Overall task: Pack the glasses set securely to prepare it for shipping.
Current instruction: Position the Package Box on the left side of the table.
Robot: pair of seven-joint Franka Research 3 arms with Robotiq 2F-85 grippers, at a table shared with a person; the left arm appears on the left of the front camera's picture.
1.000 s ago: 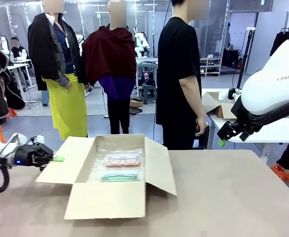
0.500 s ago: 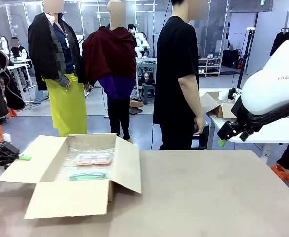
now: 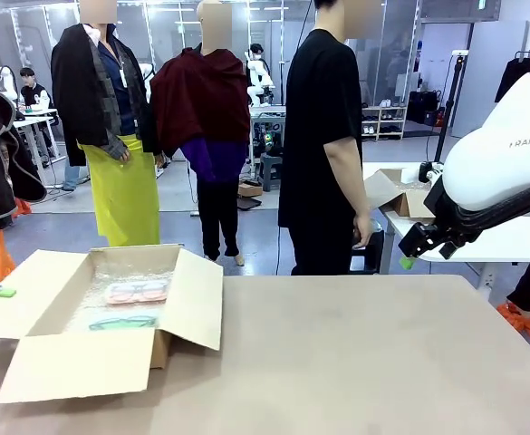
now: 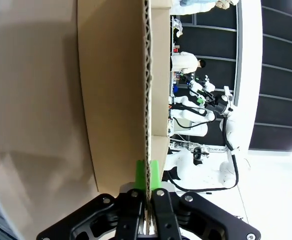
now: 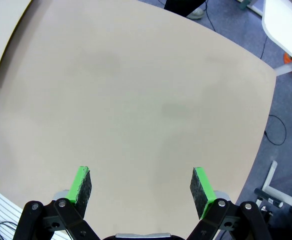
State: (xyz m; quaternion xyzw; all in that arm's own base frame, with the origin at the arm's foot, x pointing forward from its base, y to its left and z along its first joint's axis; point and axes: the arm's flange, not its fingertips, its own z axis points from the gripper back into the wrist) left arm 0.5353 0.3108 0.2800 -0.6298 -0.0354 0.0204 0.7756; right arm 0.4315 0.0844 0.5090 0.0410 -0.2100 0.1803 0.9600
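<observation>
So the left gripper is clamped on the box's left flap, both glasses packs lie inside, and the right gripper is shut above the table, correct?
Not quite: the right gripper is open, its pads wide apart above the table in the right wrist view. The left gripper does clamp the box flap, and the pink-red pack and teal-green pack lie inside.

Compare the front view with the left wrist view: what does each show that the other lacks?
Front view alone: the pink-red glasses pack and teal-green glasses pack lying on bubble wrap inside the box, plus the right gripper raised off the table. Left wrist view alone: the left gripper shut on the corrugated edge of the box flap. Both share: the open cardboard box, the tan table.
</observation>
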